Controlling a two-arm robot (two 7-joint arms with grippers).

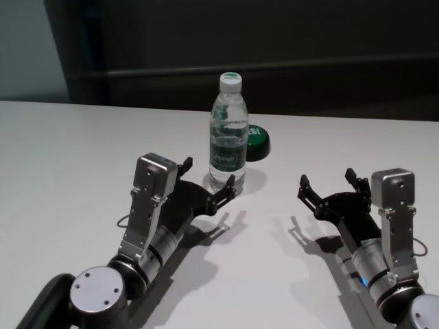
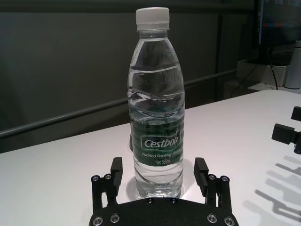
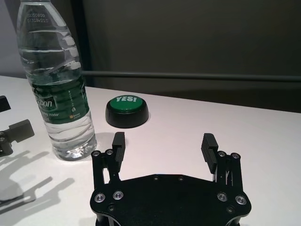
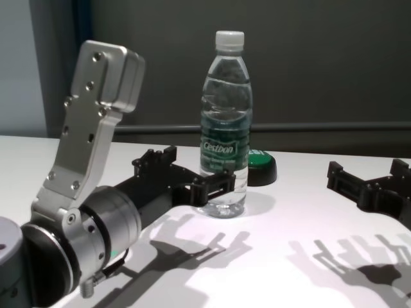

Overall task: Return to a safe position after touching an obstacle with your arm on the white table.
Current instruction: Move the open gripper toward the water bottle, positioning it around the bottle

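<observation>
The clear water bottle (image 1: 228,130) with a white cap and dark green Cestbon label stands upright on the white table (image 1: 82,151). My left gripper (image 1: 209,174) is open and empty, low over the table. The bottle's base is right at its fingertips, in line with the gap. I cannot tell whether one finger touches it. The left wrist view shows the bottle (image 2: 157,117) centred just beyond the left gripper (image 2: 158,165). My right gripper (image 1: 328,178) is open and empty, to the right of the bottle and apart from it. The chest view shows the bottle (image 4: 226,122) and the left gripper (image 4: 196,167).
A low black button with a green YES top (image 1: 257,140) sits just behind and right of the bottle. It also shows in the right wrist view (image 3: 127,110), ahead of the right gripper (image 3: 164,140). A dark wall with a rail runs behind the table's far edge.
</observation>
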